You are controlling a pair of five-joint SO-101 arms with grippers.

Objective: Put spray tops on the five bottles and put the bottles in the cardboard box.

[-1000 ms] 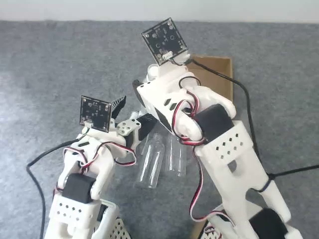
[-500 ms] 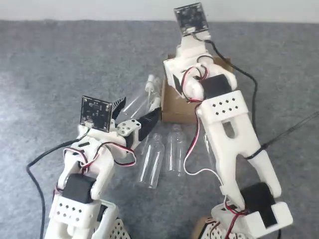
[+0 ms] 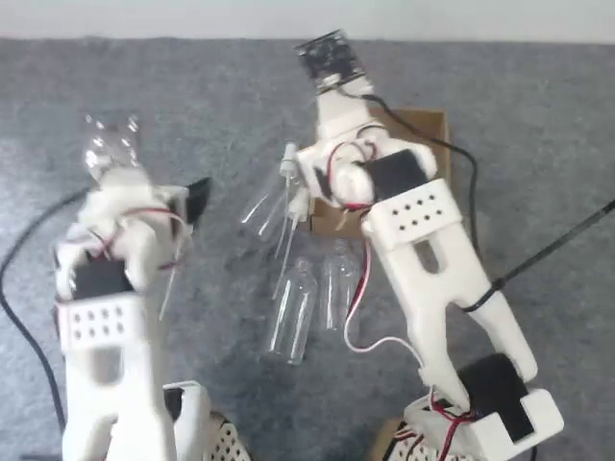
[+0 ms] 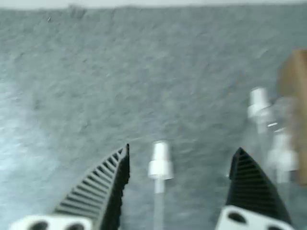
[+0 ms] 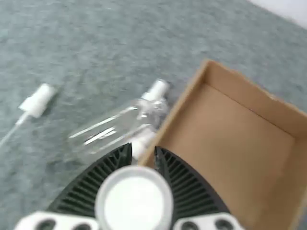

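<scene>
Target of the coming move, judged from the task, is the loose spray top (image 4: 159, 165). It lies on the grey carpet (image 4: 96, 72) between the jaws of the left gripper (image 4: 182, 148). Those jaws stand wide apart and hold nothing; neither touches the part, which sits off-centre, nearer one jaw. Its long axis runs along the jaws' own length, with the white head toward the tips and the thin dip tube trailing back toward the gripper base, so closure would act across the axis. The left arm is the nearer one. The spray top is white, a broad head over a slim stem.

The right gripper (image 5: 143, 149) hangs over the edge of the cardboard box (image 5: 240, 129); it is closed on a white cap. Just outside that wall lies a clear bottle (image 5: 120, 127) not yet fitted with a top. Two uncapped bottles (image 3: 293, 307) lie side by side on the carpet between the arms.
</scene>
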